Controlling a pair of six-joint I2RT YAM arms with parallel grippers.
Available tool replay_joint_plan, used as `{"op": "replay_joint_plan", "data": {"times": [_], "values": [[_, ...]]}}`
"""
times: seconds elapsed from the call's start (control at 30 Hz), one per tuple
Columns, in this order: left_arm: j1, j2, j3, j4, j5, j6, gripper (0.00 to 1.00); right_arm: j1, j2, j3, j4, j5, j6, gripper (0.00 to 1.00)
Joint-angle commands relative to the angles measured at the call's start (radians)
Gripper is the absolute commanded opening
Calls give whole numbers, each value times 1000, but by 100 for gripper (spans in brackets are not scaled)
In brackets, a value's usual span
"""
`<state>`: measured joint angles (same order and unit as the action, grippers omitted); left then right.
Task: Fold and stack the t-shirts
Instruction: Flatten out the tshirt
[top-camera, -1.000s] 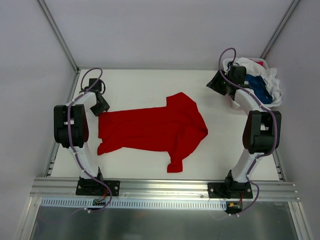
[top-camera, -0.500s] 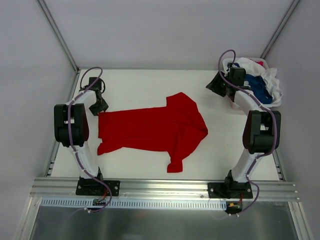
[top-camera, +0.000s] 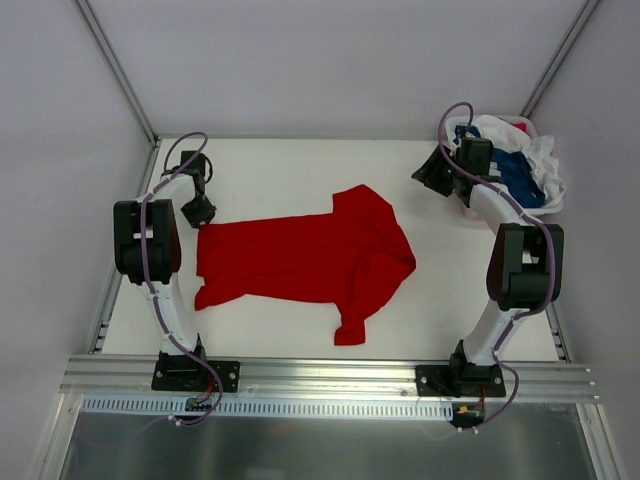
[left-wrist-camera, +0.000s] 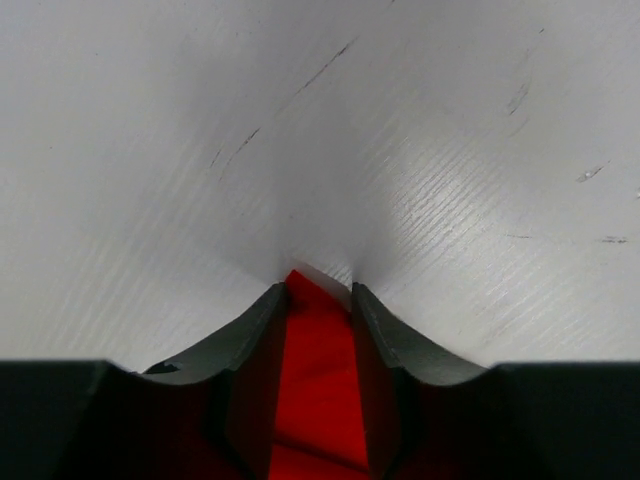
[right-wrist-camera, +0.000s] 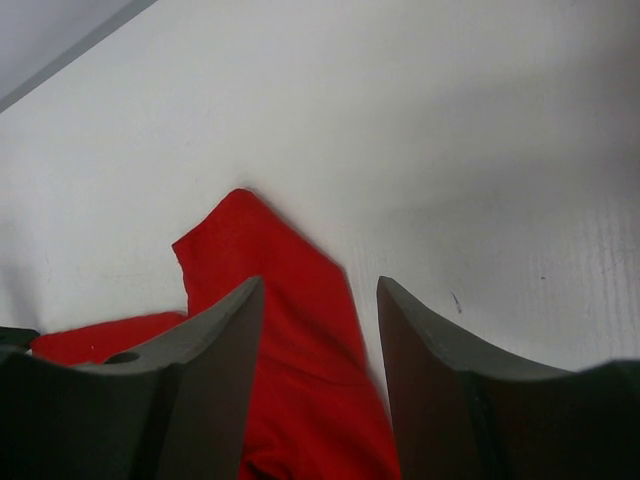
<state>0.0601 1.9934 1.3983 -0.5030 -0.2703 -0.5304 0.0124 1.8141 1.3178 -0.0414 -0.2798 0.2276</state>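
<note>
Top view: 1 bright red cloth short-sleeved t-shirt (top-camera: 300, 262) lies spread at centre of white table (top-camera: 280, 165), hem toward 9 o'clock. 2 arms. Left gripper (top-camera: 200, 213) sits at hem's 10 o'clock corner. Right gripper (top-camera: 431, 172) is apart, at shirt's 2 o'clock, beside a heap of white cloth (top-camera: 505, 130) & dark blue cloth (top-camera: 520, 175); no. of shirts there unclear.

Left wrist, not visible from above: left gripper (left-wrist-camera: 318, 290) is part open & closing on a red hem fold (left-wrist-camera: 315, 370).

Right wrist: right gripper (right-wrist-camera: 320, 285) is spread wide & empty, w/ a red sleeve (right-wrist-camera: 255, 245) on the table below.
</note>
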Motion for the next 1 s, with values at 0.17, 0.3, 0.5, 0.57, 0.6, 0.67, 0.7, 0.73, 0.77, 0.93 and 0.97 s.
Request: {"op": "replay_joint_plan", "data": {"times": [0.17, 0.3, 0.5, 0.57, 0.6, 0.67, 0.7, 0.73, 0.77, 0.93, 0.97], "values": [[1, -8, 7, -43, 5, 6, 0, -8, -44, 6, 35, -39, 27, 53], [0, -13, -1, -45, 13, 7, 0, -8, 36, 73, 18, -91, 30, 55], [-3, -25, -7, -45, 5, 7, 0, -8, 211, 198, -12, -202, 53, 56], [-5, -24, -4, -45, 5, 7, 0, -8, 256, 233, -11, -232, 73, 56], [-5, -25, -2, -45, 6, 7, 0, -8, 269, 241, -8, -242, 78, 56], [-5, -27, 1, -45, 6, 7, 0, -8, 290, 239, 15, -266, 101, 56], [-5, -27, 1, -45, 5, 7, 0, -6, 294, 232, 26, -277, 110, 56], [-5, -27, 1, -45, 5, 9, 0, -6, 295, 204, 35, -282, 121, 56], [-5, -27, 1, -45, 5, 9, 0, -6, 297, 190, 78, -288, 131, 55], [-6, -24, 1, -45, 5, 12, 0, 4, 304, 136, 106, -306, 154, 54], [-6, -24, 1, -45, 5, 10, 0, 4, 304, 120, 115, -311, 156, 54]]}}
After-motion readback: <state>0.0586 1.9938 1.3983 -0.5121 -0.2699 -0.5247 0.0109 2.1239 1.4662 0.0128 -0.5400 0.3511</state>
